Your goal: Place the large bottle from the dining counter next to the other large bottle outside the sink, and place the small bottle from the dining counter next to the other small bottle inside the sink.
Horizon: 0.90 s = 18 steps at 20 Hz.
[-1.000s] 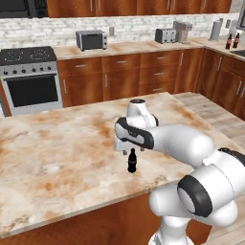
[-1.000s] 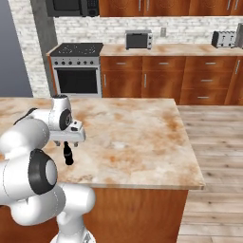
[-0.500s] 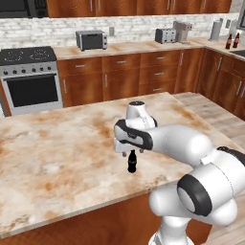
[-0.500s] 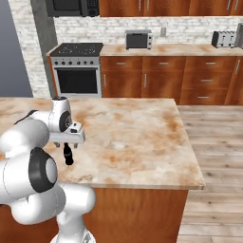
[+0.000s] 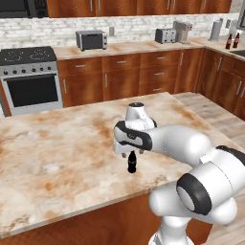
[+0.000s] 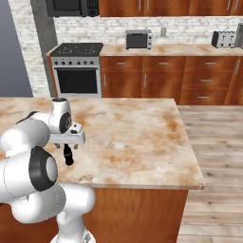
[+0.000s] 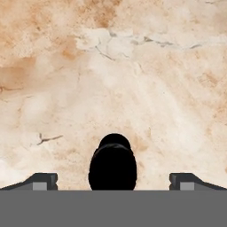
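Observation:
The small black bottle (image 5: 131,163) stands upright on the marble dining counter (image 5: 57,153), near its front edge. My gripper (image 5: 130,153) hangs straight above it, pointing down. In the right base view the same bottle (image 6: 69,156) sits just below the gripper (image 6: 68,147). The hand view looks down on the bottle's top (image 7: 112,165); the gripper (image 7: 112,181) is open, with one fingertip (image 7: 43,180) far to each side and neither touching the bottle. Two tall dark bottles with red labels (image 5: 228,42) (image 5: 236,40) stand side by side on the far right back counter.
A stove (image 5: 29,76) stands against the back wall, with a toaster oven (image 5: 92,39) and a toaster (image 5: 165,35) on the wall counter. The island's right end (image 6: 192,156) drops to wooden floor (image 6: 218,142). Bare marble (image 7: 133,66) surrounds the small bottle.
The hand has come down a little toward the small black bottle. The bottle has not moved and the jaws stay wide.

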Available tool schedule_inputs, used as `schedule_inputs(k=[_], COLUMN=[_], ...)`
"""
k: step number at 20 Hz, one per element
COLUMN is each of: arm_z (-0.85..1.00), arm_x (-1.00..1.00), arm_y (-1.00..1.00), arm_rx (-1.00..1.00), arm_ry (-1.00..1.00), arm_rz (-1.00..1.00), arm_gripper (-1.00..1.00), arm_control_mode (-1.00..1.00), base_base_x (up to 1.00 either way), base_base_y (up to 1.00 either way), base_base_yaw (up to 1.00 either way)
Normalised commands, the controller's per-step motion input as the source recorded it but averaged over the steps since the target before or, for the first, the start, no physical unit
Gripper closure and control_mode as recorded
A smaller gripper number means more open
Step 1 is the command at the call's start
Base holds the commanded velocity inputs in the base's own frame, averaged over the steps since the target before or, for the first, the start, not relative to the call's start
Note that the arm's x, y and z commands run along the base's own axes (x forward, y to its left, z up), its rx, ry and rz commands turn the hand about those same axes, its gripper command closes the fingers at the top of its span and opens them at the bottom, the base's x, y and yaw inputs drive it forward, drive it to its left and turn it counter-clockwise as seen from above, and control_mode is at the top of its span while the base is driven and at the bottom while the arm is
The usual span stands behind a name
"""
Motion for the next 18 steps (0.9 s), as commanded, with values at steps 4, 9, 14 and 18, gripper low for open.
schedule_inputs(k=[4,9,14,18], arm_z=[0.00,0.00,0.00,0.00], arm_x=[0.00,0.00,0.00,0.00], arm_y=[0.00,0.00,0.00,0.00], arm_rx=[0.00,0.00,0.00,0.00], arm_ry=[0.00,0.00,0.00,0.00], arm_rz=[0.00,0.00,0.00,0.00], arm_gripper=[-1.00,1.00,1.00,1.00], arm_control_mode=[-1.00,-1.00,-1.00,-1.00], base_base_x=[0.00,0.00,0.00,0.00], base_base_y=[0.00,0.00,0.00,0.00], base_base_yaw=[0.00,0.00,0.00,0.00])
